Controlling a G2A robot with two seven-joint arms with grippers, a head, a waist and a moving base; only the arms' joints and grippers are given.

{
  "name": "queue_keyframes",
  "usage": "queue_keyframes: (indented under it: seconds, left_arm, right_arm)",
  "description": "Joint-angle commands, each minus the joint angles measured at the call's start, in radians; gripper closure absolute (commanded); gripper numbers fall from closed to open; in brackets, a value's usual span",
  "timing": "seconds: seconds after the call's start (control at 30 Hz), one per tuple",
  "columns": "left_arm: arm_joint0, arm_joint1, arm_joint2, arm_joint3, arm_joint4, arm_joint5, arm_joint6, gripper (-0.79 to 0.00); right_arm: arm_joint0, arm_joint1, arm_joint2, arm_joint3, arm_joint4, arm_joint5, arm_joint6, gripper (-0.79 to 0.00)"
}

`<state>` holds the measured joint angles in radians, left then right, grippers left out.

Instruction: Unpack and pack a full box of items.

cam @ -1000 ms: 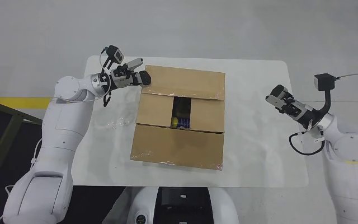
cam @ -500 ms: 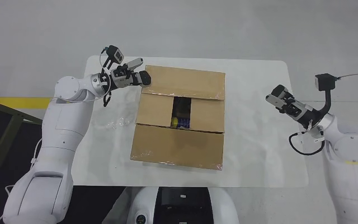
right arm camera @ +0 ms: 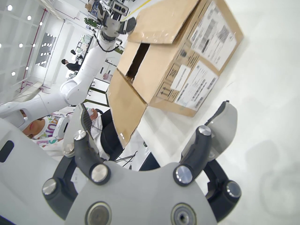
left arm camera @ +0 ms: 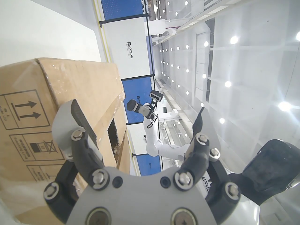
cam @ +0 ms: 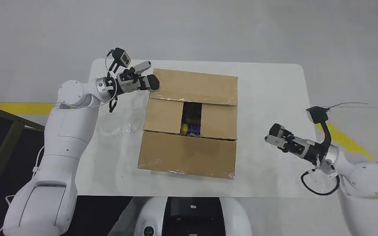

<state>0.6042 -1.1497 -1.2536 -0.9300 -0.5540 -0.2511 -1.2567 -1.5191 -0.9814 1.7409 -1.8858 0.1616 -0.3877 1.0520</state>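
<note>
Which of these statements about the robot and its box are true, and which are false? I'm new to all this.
1. The cardboard box sits on the white table. True.
2. The box is sealed completely shut. False: a gap between its top flaps shows items inside.
3. The right jaws are clamped on the box. False: they stand open, apart from the box, above the bare table beside it.
4. The left jaws stand open at a corner of the box. True.
</note>
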Motion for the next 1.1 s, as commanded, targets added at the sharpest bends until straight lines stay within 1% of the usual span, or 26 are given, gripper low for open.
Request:
queue_keyframes:
  seconds: [0.0, 0.1, 0.2, 0.37, 0.47, 0.63, 0.87, 1.07]
  left_arm:
    - [0.000, 0.000, 0.000, 0.000, 0.000, 0.000, 0.000, -0.785]
    - [0.000, 0.000, 0.000, 0.000, 0.000, 0.000, 0.000, -0.785]
    - [0.000, 0.000, 0.000, 0.000, 0.000, 0.000, 0.000, -0.785]
    - [0.000, 0.000, 0.000, 0.000, 0.000, 0.000, 0.000, -0.785]
    - [0.000, 0.000, 0.000, 0.000, 0.000, 0.000, 0.000, -0.785]
    - [0.000, 0.000, 0.000, 0.000, 0.000, 0.000, 0.000, -0.785]
    - [0.000, 0.000, 0.000, 0.000, 0.000, 0.000, 0.000, -0.785]
    - [0.000, 0.000, 0.000, 0.000, 0.000, 0.000, 0.000, -0.785]
  right_arm:
    - [-0.034, 0.000, -0.017, -0.018, -0.001, 0.011, 0.011, -0.785]
    - [-0.070, -0.001, -0.055, -0.032, 0.006, 0.032, 0.020, -0.785]
    - [-0.083, -0.001, -0.085, -0.026, -0.004, 0.048, 0.020, -0.785]
    - [-0.078, -0.002, -0.131, -0.006, 0.015, 0.082, 0.017, -0.785]
    - [-0.066, -0.005, -0.170, 0.011, 0.081, 0.114, 0.031, -0.785]
    - [-0.051, -0.007, -0.222, 0.014, 0.096, 0.122, 0.040, -0.785]
    - [-0.044, -0.007, -0.259, -0.002, 0.110, 0.125, 0.037, -0.785]
    - [-0.052, -0.010, -0.279, -0.026, 0.184, 0.113, 0.028, -0.785]
